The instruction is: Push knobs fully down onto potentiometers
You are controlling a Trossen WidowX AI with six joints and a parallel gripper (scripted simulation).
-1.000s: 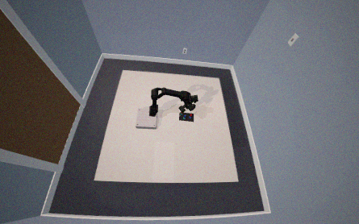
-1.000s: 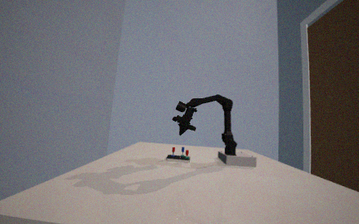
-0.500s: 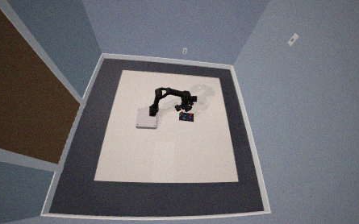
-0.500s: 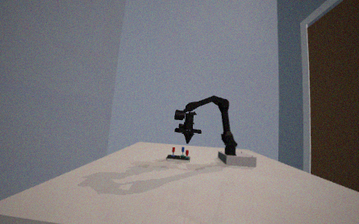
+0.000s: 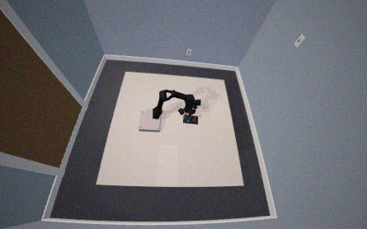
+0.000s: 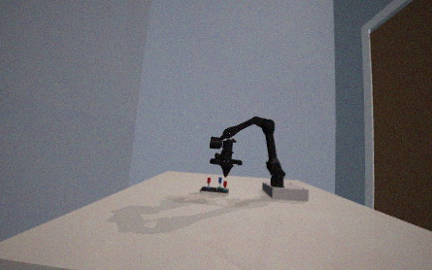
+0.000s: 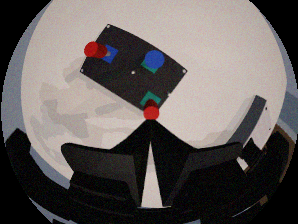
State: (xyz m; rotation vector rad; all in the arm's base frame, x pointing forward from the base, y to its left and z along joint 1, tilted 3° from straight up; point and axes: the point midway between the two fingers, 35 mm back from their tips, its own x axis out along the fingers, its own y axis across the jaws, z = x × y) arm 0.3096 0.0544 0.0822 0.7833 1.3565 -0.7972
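Observation:
The dark circuit board point(image 5: 195, 123) point(image 6: 204, 189) point(image 7: 120, 74) stands low on the table. A red knob point(image 6: 225, 184) point(image 7: 151, 113) rises above a green potentiometer point(image 7: 150, 98) at the board's corner nearest the gripper; it looks lower than the other two knobs in the exterior view. A blue knob point(image 6: 219, 180) point(image 7: 154, 59) stands high over another green potentiometer. A second red knob point(image 6: 209, 180) point(image 7: 91, 49) stands high on a shaft over a blue potentiometer point(image 7: 111, 53). My gripper point(image 6: 225, 175) point(image 7: 150, 123) is shut and empty, pointing down, its tips just above the nearest red knob. Contact cannot be told.
The arm's grey base plate point(image 5: 149, 122) point(image 6: 291, 194) lies on the pale table point(image 5: 202, 165) point(image 6: 267, 233) to one side of the board. The arm's shadow falls across the table.

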